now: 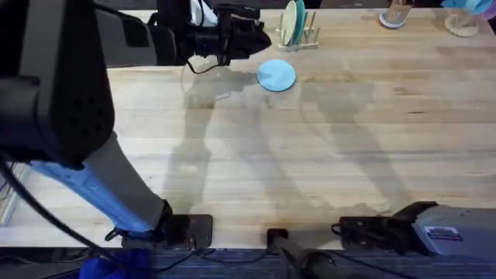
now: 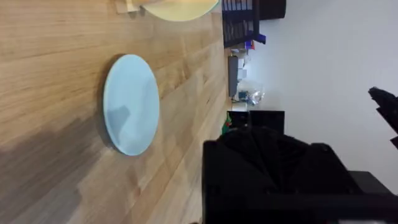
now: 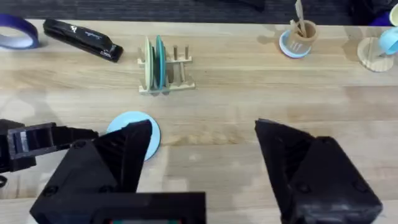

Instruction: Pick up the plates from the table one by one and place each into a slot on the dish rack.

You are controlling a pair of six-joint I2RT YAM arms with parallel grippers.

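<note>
A light blue plate [image 1: 276,75] lies flat on the table [image 1: 325,155], a little in front of the dish rack [image 1: 301,35]. In the rack [image 3: 165,68] a cream plate [image 3: 148,59] and a teal plate [image 3: 160,59] stand upright side by side. My left gripper [image 1: 256,39] hovers just left of the rack and behind the blue plate [image 2: 130,104], which shows in its wrist view. My right gripper [image 3: 199,174] is open and holds nothing. It hovers high at the table's near right edge, far from the plate [image 3: 127,118].
A black stapler [image 3: 84,37] and a roll of blue tape [image 3: 15,31] lie at the far left of the table. A cup with utensils [image 3: 297,40] and a small wooden stand [image 3: 373,53] sit at the far right. Bare wood spreads across the middle.
</note>
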